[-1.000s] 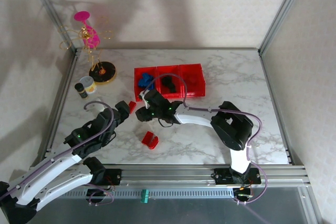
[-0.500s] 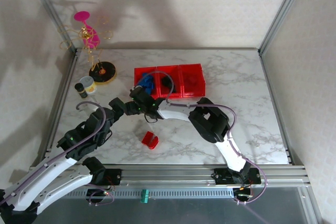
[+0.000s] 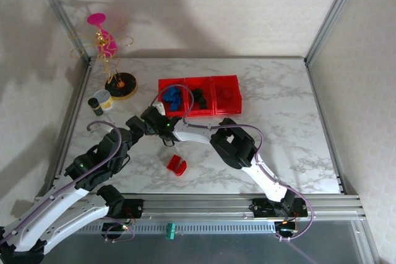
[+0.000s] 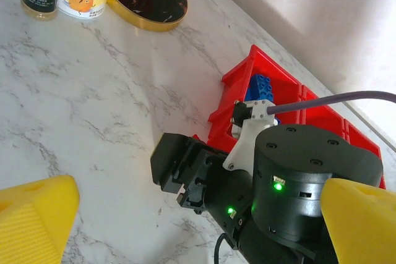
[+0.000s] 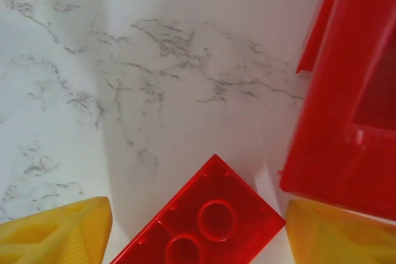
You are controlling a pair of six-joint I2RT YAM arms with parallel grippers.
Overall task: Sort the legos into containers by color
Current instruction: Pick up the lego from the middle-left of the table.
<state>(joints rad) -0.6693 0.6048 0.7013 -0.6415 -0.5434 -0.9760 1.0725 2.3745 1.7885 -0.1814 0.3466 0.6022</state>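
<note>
My right jaws stand spread astride the red brick (image 5: 204,224), its long axis slanting across the gap, just beside the leftmost bin (image 5: 346,103); my left jaws gape wide nearby.

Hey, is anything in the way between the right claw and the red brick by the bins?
Nothing visible. The red brick lies on the bare marble table, right between the right claw's yellow fingers, with the red bin wall just beside it.

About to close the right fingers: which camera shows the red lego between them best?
The right wrist view: the red lego lies studs-down on the marble between the fingers of the right gripper, beside the containers. In the top and left wrist views the gripper's body mostly hides it.
</note>
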